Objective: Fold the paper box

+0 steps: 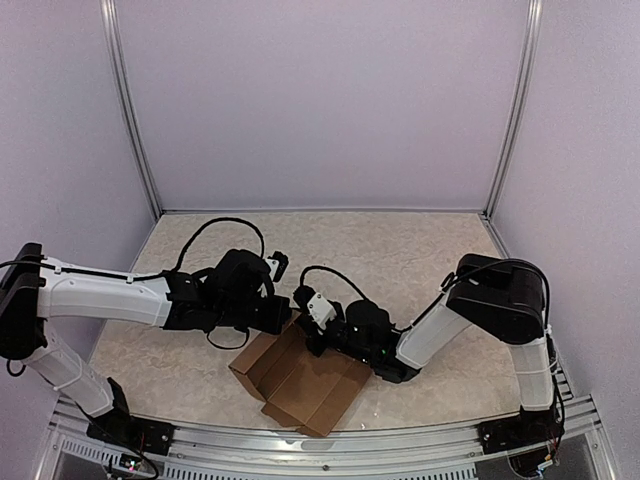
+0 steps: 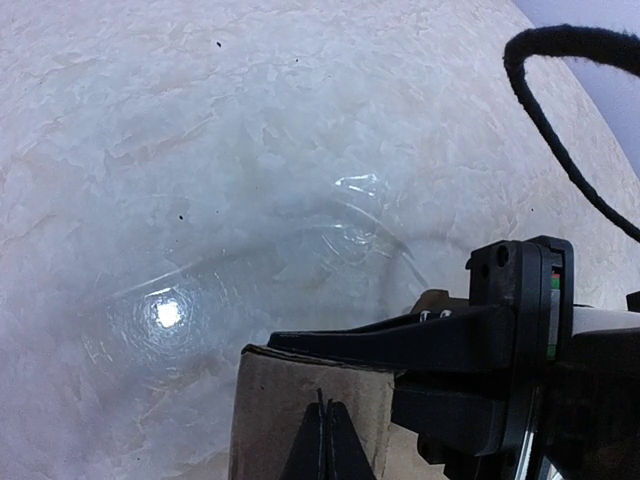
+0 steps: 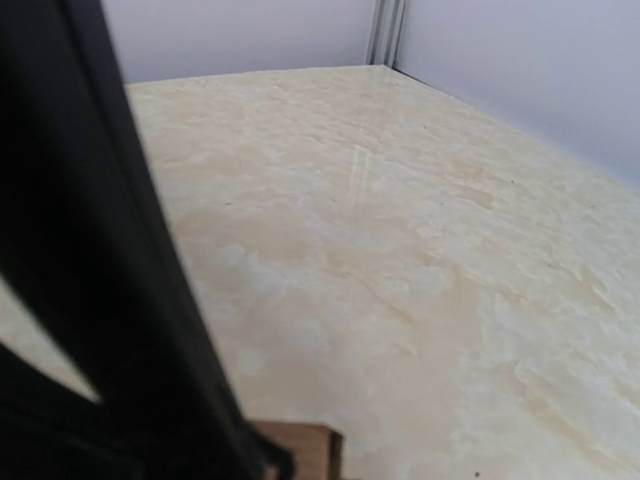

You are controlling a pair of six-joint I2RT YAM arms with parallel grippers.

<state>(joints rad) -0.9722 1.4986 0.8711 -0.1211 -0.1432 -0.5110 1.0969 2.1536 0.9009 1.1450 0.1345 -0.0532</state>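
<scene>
Beige marbled desk (image 1: 430, 250) carries the plain brown cardboard paper box (image 1: 300, 385) at six o'clock, with its walls half raised and its flaps unclosed. We see the left gripper (image 2: 321, 432) clenched at its twelve o'clock wall and the right gripper (image 1: 310, 338) clenched just beside it. We judge the folding about midway.

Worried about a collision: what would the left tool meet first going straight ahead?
Likely the right tool, facing it just beyond the paper box's raised edge, though depth is unclear.
</scene>
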